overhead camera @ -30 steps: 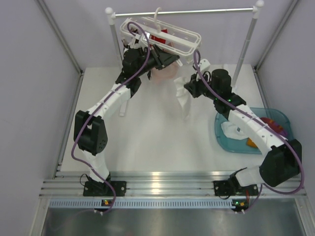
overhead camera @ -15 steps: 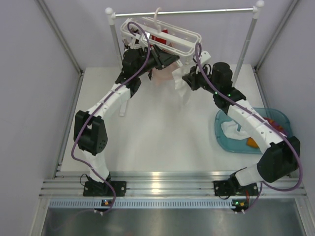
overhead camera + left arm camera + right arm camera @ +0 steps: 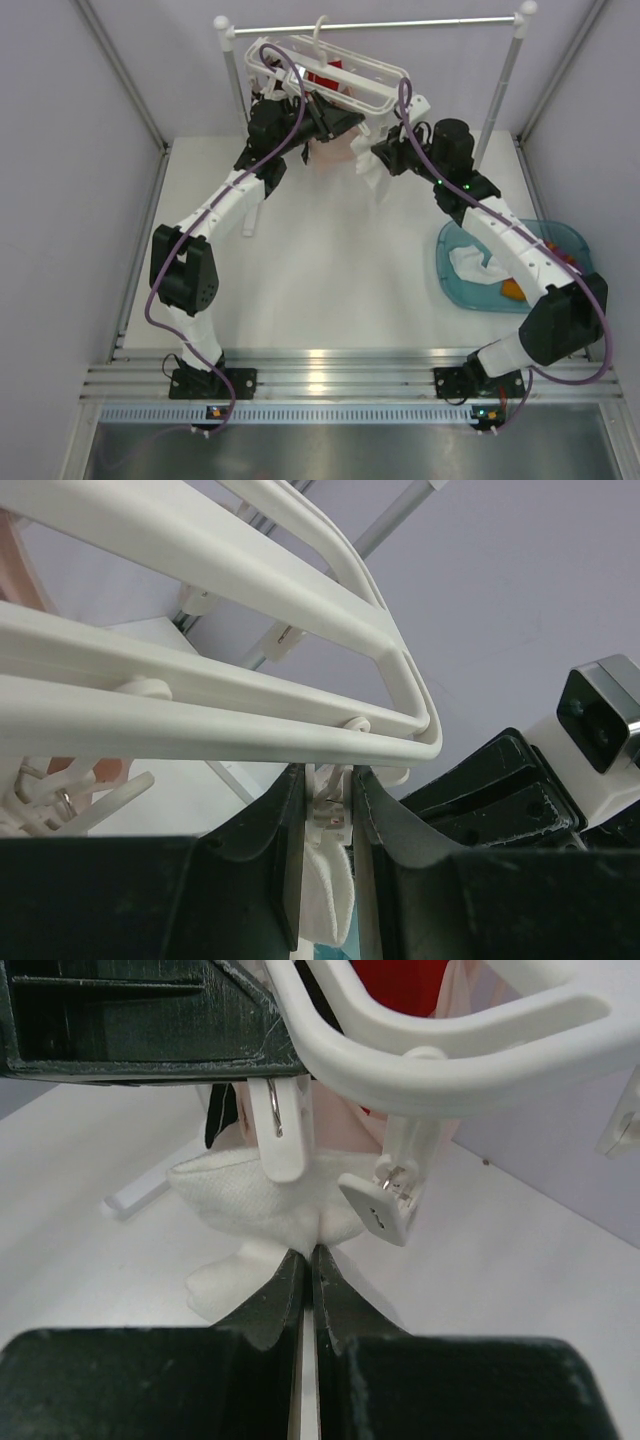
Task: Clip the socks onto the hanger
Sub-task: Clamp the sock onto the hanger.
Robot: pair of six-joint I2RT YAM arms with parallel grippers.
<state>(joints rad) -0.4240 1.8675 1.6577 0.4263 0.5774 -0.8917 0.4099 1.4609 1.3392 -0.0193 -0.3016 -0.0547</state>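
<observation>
- The right gripper, clenched on the white sock, has lifted it a little, to just under the hanger at the far side.
- The left gripper squeezes a clip just beside the sock, so clipping looks close.

2 white arms with black joints, purple cables looping along each, black fingers; bases sit on the aluminium rail.
</observation>
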